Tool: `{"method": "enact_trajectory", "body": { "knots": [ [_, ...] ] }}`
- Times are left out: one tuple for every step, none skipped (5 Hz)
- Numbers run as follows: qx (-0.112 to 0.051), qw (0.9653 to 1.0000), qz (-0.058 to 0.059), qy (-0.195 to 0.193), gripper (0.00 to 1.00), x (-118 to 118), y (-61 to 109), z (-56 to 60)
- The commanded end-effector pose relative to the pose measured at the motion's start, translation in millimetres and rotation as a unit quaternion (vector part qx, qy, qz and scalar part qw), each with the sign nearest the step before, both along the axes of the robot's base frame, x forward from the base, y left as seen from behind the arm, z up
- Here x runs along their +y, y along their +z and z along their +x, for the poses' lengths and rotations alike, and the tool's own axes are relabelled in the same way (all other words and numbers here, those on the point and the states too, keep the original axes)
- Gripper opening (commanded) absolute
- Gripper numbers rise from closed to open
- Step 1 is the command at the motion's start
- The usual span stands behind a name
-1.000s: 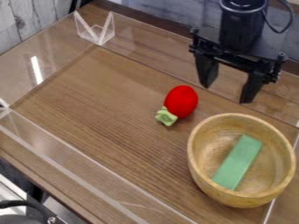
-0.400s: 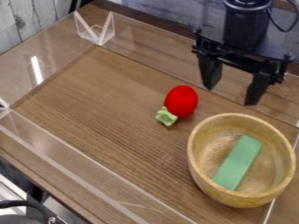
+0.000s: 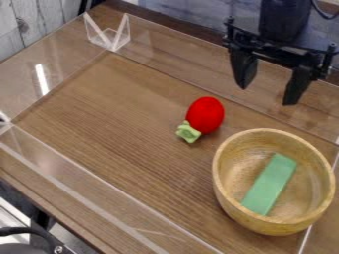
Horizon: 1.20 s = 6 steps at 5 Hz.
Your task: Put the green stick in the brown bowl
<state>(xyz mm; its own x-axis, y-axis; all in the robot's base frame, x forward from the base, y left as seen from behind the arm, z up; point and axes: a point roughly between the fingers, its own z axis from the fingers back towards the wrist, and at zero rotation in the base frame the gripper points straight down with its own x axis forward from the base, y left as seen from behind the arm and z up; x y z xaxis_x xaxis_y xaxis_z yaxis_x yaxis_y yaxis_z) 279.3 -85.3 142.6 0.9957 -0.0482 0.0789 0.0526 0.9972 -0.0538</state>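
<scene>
One view only: the single camera looked down on the wood-grain table [image 3: 119, 109] from the front.
Stick: the flat, light-green rectangular stick [image 3: 272, 184] lay inside the round, tan wooden bowl [image 3: 233, 149], slanted along the bowl's floor, its upper end near the far wall.
Bowl: it stood on the table at the near right, upright, close to the clear plastic side wall [image 3: 40, 164].
Gripper: the black two-fingered gripper [image 3: 275, 83] hung above the table behind the bowl, fingers spread wide, holding nothing, well clear of the rim.
Other thing: a red round object with a small green stub [image 3: 201, 116] sat left of the bowl, apart from it.
Step in hand: judged from the layout, the placing looked done; the stick was released and at rest in the bowl.
Next move: probably only a retreat of the arm, kept away from the bowl's rim so nothing got knocked.
</scene>
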Motion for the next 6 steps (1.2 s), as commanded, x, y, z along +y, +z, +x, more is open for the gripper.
{"method": "enact_trajectory", "body": {
  "knots": [
    [-0.048,0.9983,0.004,0.031,1.00,24,7.8,10.6],
    [-0.072,0.9945,0.013,0.074,1.00,67,9.5,20.4],
    [-0.089,0.9938,0.013,0.064,1.00,103,7.8,32.4],
    [-0.100,0.9936,0.010,0.052,1.00,120,8.3,48.9],
    [-0.106,0.9921,0.014,0.066,1.00,111,3.8,58.3],
    [-0.110,0.9905,0.019,0.080,1.00,103,-1.4,66.7]
  ]
}}
